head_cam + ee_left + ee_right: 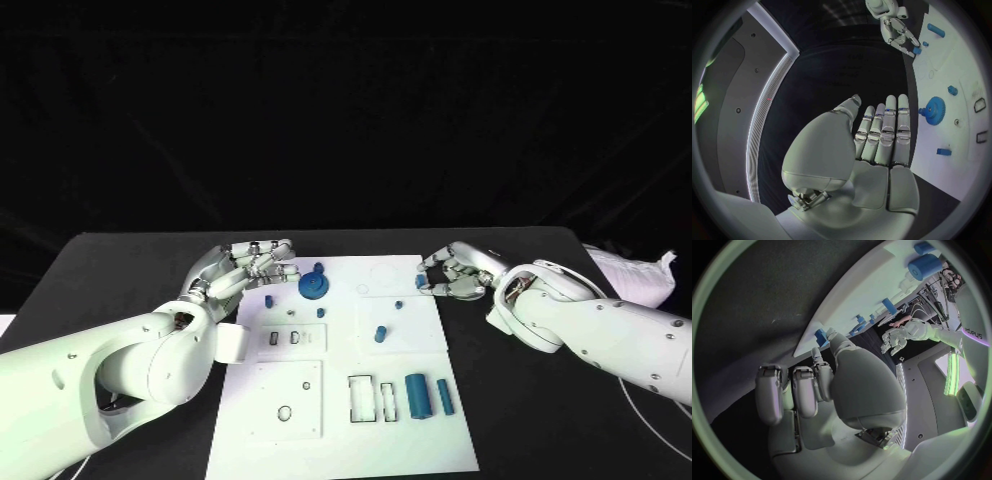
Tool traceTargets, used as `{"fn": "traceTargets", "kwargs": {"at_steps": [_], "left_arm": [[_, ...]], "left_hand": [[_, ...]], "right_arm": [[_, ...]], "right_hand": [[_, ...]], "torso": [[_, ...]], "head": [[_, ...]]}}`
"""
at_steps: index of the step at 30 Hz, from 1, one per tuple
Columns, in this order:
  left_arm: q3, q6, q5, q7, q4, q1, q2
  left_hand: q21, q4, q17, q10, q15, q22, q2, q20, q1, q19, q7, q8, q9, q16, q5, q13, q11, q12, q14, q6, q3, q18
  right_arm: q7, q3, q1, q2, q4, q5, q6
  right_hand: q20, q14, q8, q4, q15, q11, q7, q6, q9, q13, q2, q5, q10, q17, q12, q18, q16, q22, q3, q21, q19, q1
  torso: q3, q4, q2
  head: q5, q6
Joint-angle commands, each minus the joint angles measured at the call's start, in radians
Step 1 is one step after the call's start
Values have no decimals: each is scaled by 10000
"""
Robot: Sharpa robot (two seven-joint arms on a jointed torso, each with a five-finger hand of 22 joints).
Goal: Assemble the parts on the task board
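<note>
White plate on black: the task board (411,440) lies in the middle of the bench (123,270), its long axis running away from me, with bare bench along both long sides and beyond its far edge. On it I see a blue gear (313,287) near the far-left corner, a small blue peg (381,334) standing about mid-board, and two blue cylinders (427,396) lying side by side near the right edge, long axes parallel to the board's length. A small blue part (421,282) sits at the far-right edge of the board.

My right hand (456,274) is at that far-right edge, fingers curled in, thumb and a fingertip at the small blue part; from the right wrist view I cannot tell whether it actually grips it or only touches it. My left hand (242,267) hovers at the board's far-left edge, just beside the gear, fingers straight and together, holding nothing.
</note>
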Motion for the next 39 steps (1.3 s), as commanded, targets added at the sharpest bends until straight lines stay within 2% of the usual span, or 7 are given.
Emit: {"fn": "traceTargets", "kwargs": {"at_steps": [1, 13, 26, 31, 36, 39], "left_arm": [[5, 224, -2, 75, 8, 1, 22], [5, 236, -2, 60, 25, 1, 21], [5, 224, -2, 51, 33, 1, 16], [5, 215, -2, 50, 34, 1, 7], [5, 212, -2, 51, 44, 1, -5], [5, 205, -2, 50, 52, 1, -21]], "left_hand": [[-22, -59, 15, -10, 24, -17, -30, 15, 76, 61, 54, -45, -10, -46, -49, -13, 81, -66, -21, 23, 2, 108], [-22, -59, 15, -10, 24, -17, -30, 15, 76, 61, 54, -45, -10, -46, -49, -13, 81, -66, -21, 23, 2, 108], [-22, -59, 15, -10, 24, -17, -30, 15, 76, 61, 54, -45, -10, -46, -49, -13, 81, -66, -21, 23, 2, 108], [-22, -59, 15, -10, 24, -17, -30, 15, 76, 61, 54, -45, -10, -46, -49, -13, 81, -66, -21, 23, 2, 108], [-22, -59, 15, -10, 24, -17, -30, 15, 76, 61, 54, -45, -10, -46, -49, -13, 81, -66, -21, 23, 2, 108], [-22, -59, 15, -10, 24, -17, -30, 15, 76, 61, 54, -45, -10, -46, -49, -13, 81, -66, -21, 23, 2, 108]], "right_arm": [[-103, 5, -16, 54, -47, -188, -14], [-173, 3, -29, 233, -203, -283, 151], [-270, 3, -34, 344, -288, -357, 251], [-327, 3, -34, 357, -299, -395, 87], [-313, 4, -34, 353, -246, -391, -291], [-288, 17, -30, 321, -92, -338, -560]], "right_hand": [[53, 855, 41, -39, 36, 5, 20, 88, 14, 1158, 135, 1, 67, 1735, 53, -115, 36, 610, 3, 41, 236, 16], [-18, 871, 211, -145, -56, -104, -110, 709, 105, 1274, 413, -58, 174, 1808, 185, -130, 72, 697, 144, 87, 277, 64], [-81, 884, 243, -236, -124, -181, -199, 963, 129, 1329, 548, -132, 221, 1872, 242, -142, 101, 760, 289, 118, 303, 114], [-160, 891, 440, -357, -228, -328, -379, 1434, 228, 1366, 733, -203, 254, 1902, 277, -146, 115, 787, 475, 131, 316, 215], [-307, 898, 691, -504, -395, -528, -616, 1910, 382, 1387, 942, -275, 285, 1935, 290, -153, 129, 827, 683, 149, 335, 294], [-368, 901, 766, -560, -454, -594, -688, 2013, 439, 1387, 989, -300, 292, 1952, 283, -156, 135, 837, 738, 153, 341, 284]], "torso": [[-5, -7, 0], [1, -8, -1], [5, 1, 4], [6, -3, 1], [0, 0, 1], [-8, 14, 3]], "head": [[10, -4], [19, -32], [37, -65], [36, -81], [41, -90], [33, -96]]}}
